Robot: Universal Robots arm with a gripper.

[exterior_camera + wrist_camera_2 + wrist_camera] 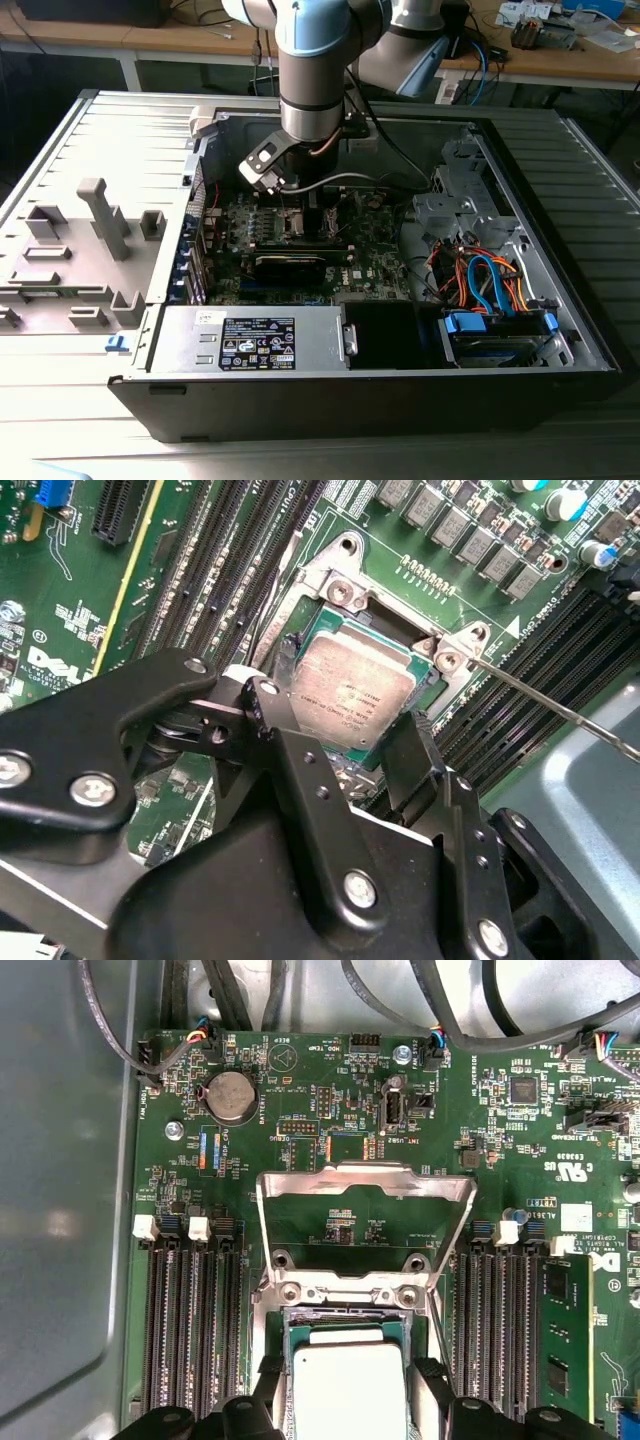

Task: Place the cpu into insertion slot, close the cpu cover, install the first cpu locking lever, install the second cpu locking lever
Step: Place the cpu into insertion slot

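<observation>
The cpu (350,695), a small square chip with a pale metal top, lies at the insertion slot (322,620) on the green motherboard; in the first wrist view the cpu (350,1385) sits just below the socket's hinge bracket. My gripper (340,722) has one black finger (268,708) on each side of the chip and looks shut on it. The cpu cover (365,1182), a thin silvery frame, stands swung open beyond the socket. A thin wire locking lever (560,708) sticks out free beside the socket. In the exterior view my gripper (300,208) reaches down into the open computer case.
Black memory slots (190,1330) flank the socket on both sides. A long black card (290,265) lies in front of the socket, with the power supply (255,340) and bundled drive cables (480,280) nearer the case's front. A grey fixture (105,215) stands outside at the exterior view's left.
</observation>
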